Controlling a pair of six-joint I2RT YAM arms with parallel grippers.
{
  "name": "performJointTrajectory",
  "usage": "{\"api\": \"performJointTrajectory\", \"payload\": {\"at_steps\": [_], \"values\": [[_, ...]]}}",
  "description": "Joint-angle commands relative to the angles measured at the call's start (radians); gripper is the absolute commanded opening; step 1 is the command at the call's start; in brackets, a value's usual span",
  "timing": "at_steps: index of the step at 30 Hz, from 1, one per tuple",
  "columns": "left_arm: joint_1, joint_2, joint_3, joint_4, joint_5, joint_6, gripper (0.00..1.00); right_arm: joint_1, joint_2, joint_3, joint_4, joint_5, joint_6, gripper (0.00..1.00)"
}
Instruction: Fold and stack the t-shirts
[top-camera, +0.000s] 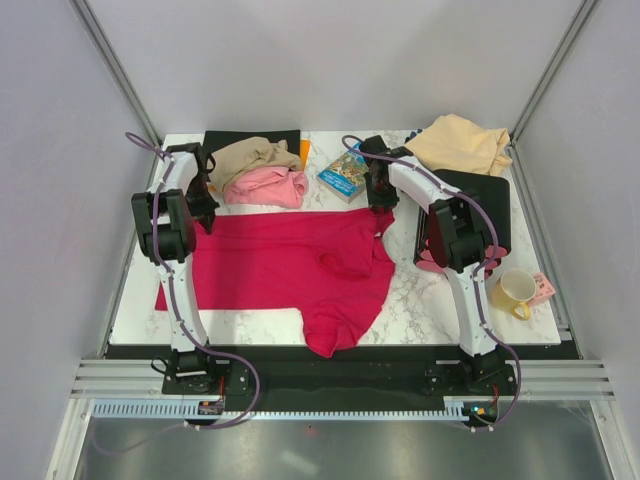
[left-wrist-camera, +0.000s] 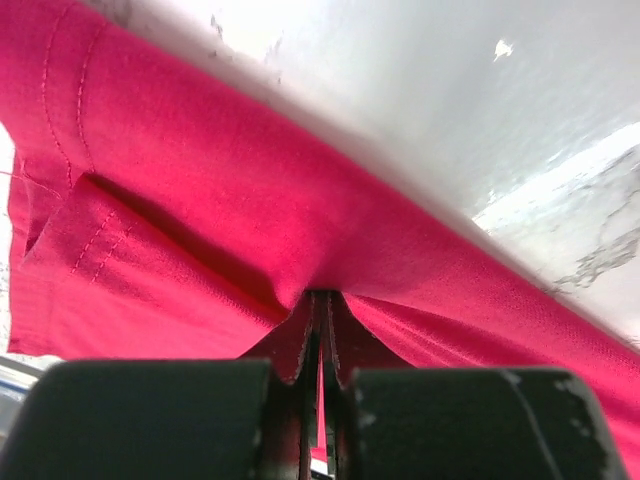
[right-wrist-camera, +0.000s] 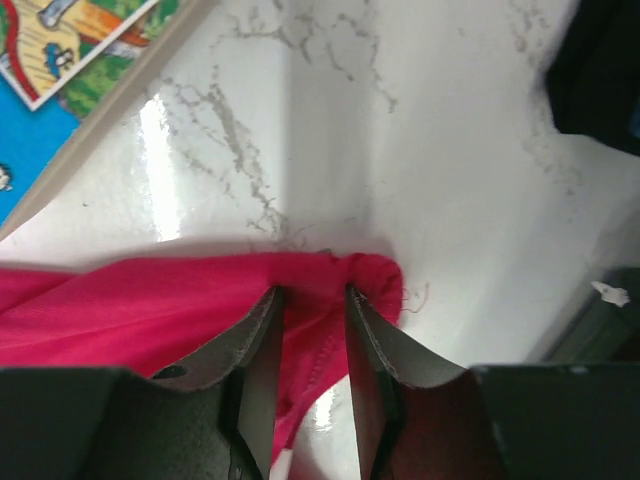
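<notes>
Crimson t-shirt (top-camera: 280, 265) lies spread mostly flat across the middle of the marble table (top-camera: 440, 300), with its near-right part bunched and one flap reaching the near edge; we judge its far side is already folded over in a first fold. Left gripper (left-wrist-camera: 320, 300) is clamped tight on the shirt's far-left edge, fingers together with a tuck of red cloth pinched between them, likely to hold that side taut. Right gripper (right-wrist-camera: 311, 300) sits at the far-right corner, fingers apart, the red corner loose in the gap and not pinched as far as we see; we read that as the corner set where it should lie. Pink t-shirt (top-camera: 268, 187) and tan-brown t-shirt (top-camera: 250, 155) are heaped together far left, touching, partly on a black mat (top-camera: 250, 136). Peach-cream t-shirt (top-camera: 460, 143) is crumpled far right, just beyond a second black mat (top-camera: 490, 195). All three are unfolded, no stack yet. Blue book (top-camera: 345, 172) lies far centre between the heaps. Only container: a yellow mug (top-camera: 516, 290) near right, well apart from the cloth; it looks empty, but we can't tell for sure
</notes>
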Motion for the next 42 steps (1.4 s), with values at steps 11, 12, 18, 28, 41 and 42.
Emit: {"api": "performJointTrajectory", "payload": {"at_steps": [11, 12, 18, 28, 41, 42], "values": [[0.018, -0.009, -0.048, 0.104, 0.022, 0.068, 0.13, -0.025, -0.04, 0.019, 0.002, 0.029, -0.014, 0.38], [0.016, -0.003, -0.048, 0.106, 0.03, 0.071, 0.13, -0.025, -0.037, 0.017, 0.005, 0.026, -0.014, 0.38], [0.018, 0.019, -0.049, 0.107, 0.038, 0.078, 0.16, -0.025, -0.016, 0.01, 0.008, 0.03, -0.02, 0.38], [0.016, -0.006, 0.032, 0.129, 0.119, 0.092, 0.19, -0.027, -0.028, 0.025, -0.012, 0.056, -0.013, 0.37], [-0.076, -0.363, -0.094, 0.2, 0.137, -0.123, 0.31, -0.033, -0.275, 0.103, 0.002, -0.011, 0.003, 0.41], [-0.08, -0.368, -0.094, 0.184, 0.139, -0.12, 0.31, -0.033, -0.304, 0.08, -0.009, -0.028, 0.003, 0.41]]}}
